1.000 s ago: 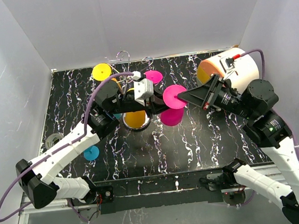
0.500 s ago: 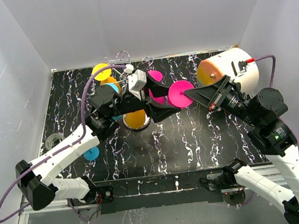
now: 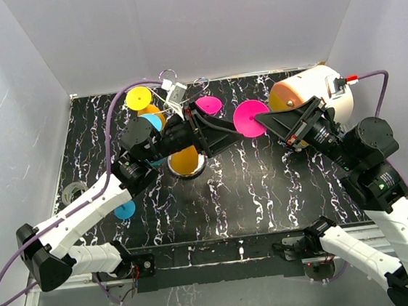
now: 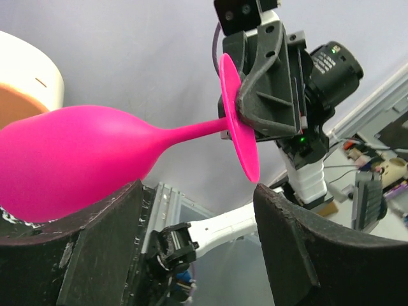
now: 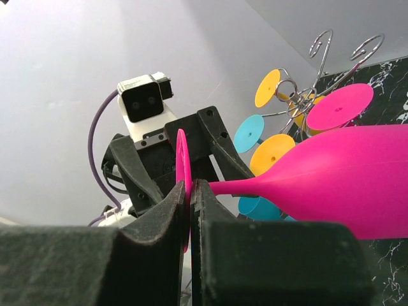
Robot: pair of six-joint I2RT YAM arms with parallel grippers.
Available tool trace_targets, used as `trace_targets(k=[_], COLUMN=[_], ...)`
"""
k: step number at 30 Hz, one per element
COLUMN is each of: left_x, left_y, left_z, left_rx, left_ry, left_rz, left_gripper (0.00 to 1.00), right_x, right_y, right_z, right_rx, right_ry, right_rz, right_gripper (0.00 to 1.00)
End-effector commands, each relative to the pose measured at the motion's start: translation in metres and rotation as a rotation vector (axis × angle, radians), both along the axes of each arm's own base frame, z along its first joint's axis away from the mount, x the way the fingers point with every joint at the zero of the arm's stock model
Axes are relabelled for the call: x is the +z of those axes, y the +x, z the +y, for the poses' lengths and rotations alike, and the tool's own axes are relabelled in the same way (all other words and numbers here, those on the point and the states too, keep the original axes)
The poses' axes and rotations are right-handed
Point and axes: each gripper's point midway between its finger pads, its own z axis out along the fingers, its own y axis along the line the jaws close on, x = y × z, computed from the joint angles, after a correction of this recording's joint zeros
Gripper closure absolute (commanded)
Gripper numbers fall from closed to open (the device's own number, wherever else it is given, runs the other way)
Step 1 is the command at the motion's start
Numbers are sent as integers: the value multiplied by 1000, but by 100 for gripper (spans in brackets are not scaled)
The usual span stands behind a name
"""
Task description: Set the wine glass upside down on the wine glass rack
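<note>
enclosing the marbled black table (image 3: 267, 197) (wine glass (image 3: 251, 118) aloft): pale walls (image 3: 213, 28).

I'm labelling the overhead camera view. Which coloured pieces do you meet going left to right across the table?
Lone blue disc → yellow disc → orange glass → small pink disc → large pink wine glass foot → white-and-orange cylinder.

The wine glass (image 4: 76, 162) looks like smooth, satiny pink plastic; my left hand (image 4: 197, 188) is matt black plastic, faintly grainy. The wine glass rack (image 5: 288, 85) is shiny metal wire, the counter (image 3: 266, 190) glossy black.
</note>
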Motion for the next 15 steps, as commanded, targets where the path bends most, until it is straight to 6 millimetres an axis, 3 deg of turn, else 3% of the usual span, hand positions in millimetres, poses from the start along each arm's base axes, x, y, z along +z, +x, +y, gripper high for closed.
trace_targets(k=[1,5,15], left_x=[44,53,50], left_y=[-1,5,21], left_z=[10,11,-8], left_rx=[26,49,54], left_ry=[-105,-148,-93], left_rz=[64,98,215], left_gripper=[33,37,71], right_x=[23,21,15], right_y=[-6,-5,-1], right_z=[-7,-9,-3], right_rx=[-27,-36,-16], right_ry=[14,6,-15], right_rz=[-77,-76,-72], right_gripper=[100,100,100])
